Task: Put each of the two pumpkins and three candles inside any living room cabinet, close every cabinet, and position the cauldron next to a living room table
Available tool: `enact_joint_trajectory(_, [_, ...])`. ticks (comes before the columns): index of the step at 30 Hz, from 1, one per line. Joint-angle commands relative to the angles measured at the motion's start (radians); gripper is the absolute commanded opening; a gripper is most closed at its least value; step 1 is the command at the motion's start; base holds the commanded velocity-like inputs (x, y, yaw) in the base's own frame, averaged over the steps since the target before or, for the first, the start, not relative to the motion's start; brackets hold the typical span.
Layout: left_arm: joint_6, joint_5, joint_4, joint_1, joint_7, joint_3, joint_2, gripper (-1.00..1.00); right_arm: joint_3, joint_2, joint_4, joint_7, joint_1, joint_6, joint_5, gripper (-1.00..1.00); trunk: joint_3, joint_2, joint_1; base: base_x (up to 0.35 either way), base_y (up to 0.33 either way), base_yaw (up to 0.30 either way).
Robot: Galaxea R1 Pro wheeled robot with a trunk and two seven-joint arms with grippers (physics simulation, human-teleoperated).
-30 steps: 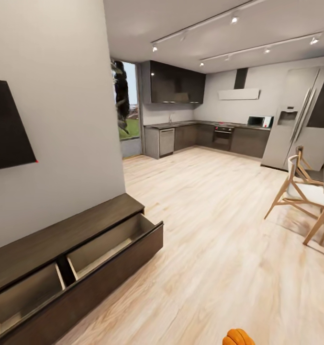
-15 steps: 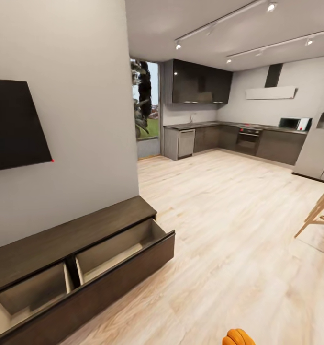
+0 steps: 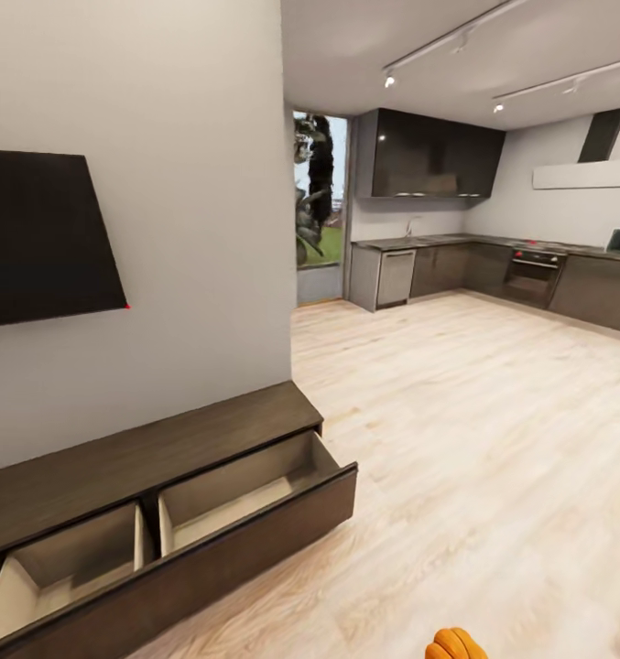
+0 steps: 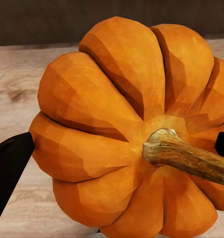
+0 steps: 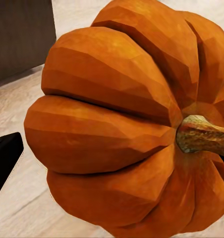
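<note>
Clearly both arms are loaded: the left gripper [image 4: 123,148] has its dark fingers [image 4: 10,166] pressed against the flanks of a pumpkin [image 4: 127,129], jaws clamped on it, and the right gripper [image 5: 117,144] is closed the same way on the second pumpkin [image 5: 127,119]. Each fruit is squat, deeply ribbed and bright orange, with a stubby brown stem. From the head camera, an orange sliver [image 3: 456,645] of one of them shows at the lower edge, above the light plank floor [image 3: 456,439].

Off to the left, under the wall TV [image 3: 39,238], the long dark cabinet [image 3: 135,462] stands with two drawers pulled out, their pale interiors looking empty. So, as I judge it, nothing is stowed yet: both pumpkins must go in, then three candles, the drawers shut, and the cauldron placed.
</note>
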Motion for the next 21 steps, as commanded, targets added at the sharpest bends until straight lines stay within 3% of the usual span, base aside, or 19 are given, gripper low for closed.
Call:
enact_joint_trajectory(1, [-0.001, 0.000, -0.002, 0.000, 0.009, -0.009, 0.000, -1.00, 0.011, 0.000, 0.000, -0.004, -0.001, -0.002, -0.003, -1.00, -0.001, 0.000, 0.000, 0.284, -0.206, 0.280])
enact_joint_trajectory(10, [-0.002, 0.000, -0.002, 0.000, 0.009, -0.009, 0.000, -1.00, 0.011, 0.001, 0.001, -0.004, -0.001, -0.002, -0.003, -1.00, -0.001, 0.000, 0.000, 0.243, -0.203, 0.280])
enact_joint_trajectory(21, [-0.002, 0.000, -0.002, 0.000, 0.009, -0.010, 0.000, -1.00, 0.011, 0.001, 0.002, -0.002, -0.001, 0.000, -0.001, -1.00, -0.001, 0.000, 0.000, 0.026, -0.086, 0.280])
